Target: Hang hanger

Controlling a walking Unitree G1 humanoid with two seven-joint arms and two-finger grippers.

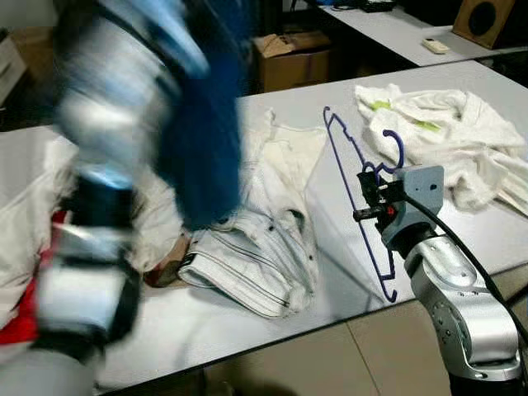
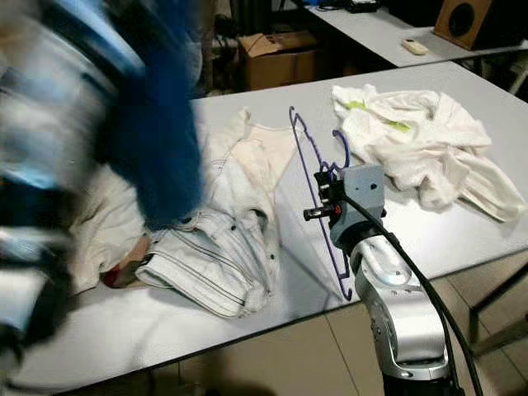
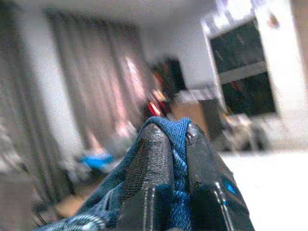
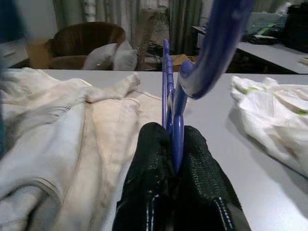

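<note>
A thin purple hanger point(image 1: 356, 196) stands upright above the grey table point(image 1: 330, 214), its hook point(image 4: 216, 45) curving over my right gripper point(image 4: 174, 168), which is shut on the hanger's neck. My right gripper point(image 1: 369, 191) sits near the table's front right. A blue denim garment point(image 1: 202, 124) hangs in the air at the left, pinched in my left gripper point(image 3: 174, 144), which is shut on its fabric. The left arm point(image 1: 91, 206) is raised and blurred.
Pale striped jeans and cream clothes point(image 1: 256, 239) lie on the table's middle. A white crumpled garment point(image 1: 445, 140) lies at the right. More cloth with red point(image 1: 25, 272) lies at the left. A cardboard box point(image 1: 293, 58) and another table point(image 1: 396, 29) stand behind.
</note>
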